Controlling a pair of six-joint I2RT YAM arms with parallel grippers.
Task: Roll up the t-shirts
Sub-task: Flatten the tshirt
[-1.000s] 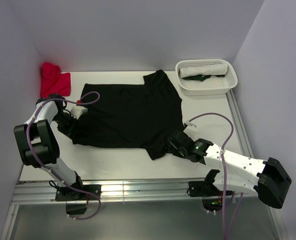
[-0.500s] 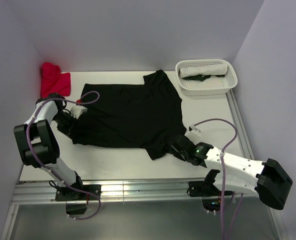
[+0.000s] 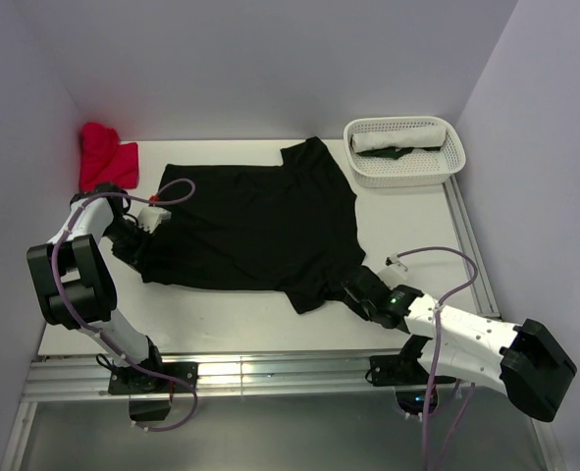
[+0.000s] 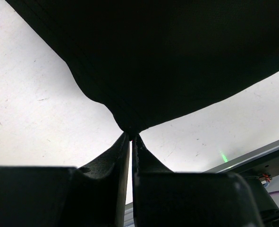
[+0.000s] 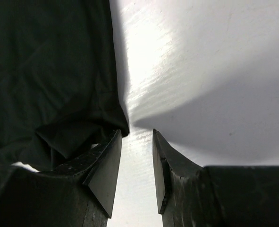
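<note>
The black t-shirt (image 3: 255, 221) lies spread flat across the middle of the table (image 3: 407, 231), one sleeve reaching toward the far edge. The left gripper (image 4: 131, 135) is clamped on the shirt's left edge, the cloth drawn to a point between its nearly closed jaws. The right gripper (image 5: 135, 137) sits low at the shirt's near right corner, jaws apart over bare tabletop, the hem just beside one finger. A red t-shirt (image 3: 103, 157) is bunched in the far left corner. A white perforated basket (image 3: 399, 175) in the far right corner holds a rolled white t-shirt (image 3: 399, 137) and a dark green t-shirt (image 3: 393, 152).
</note>
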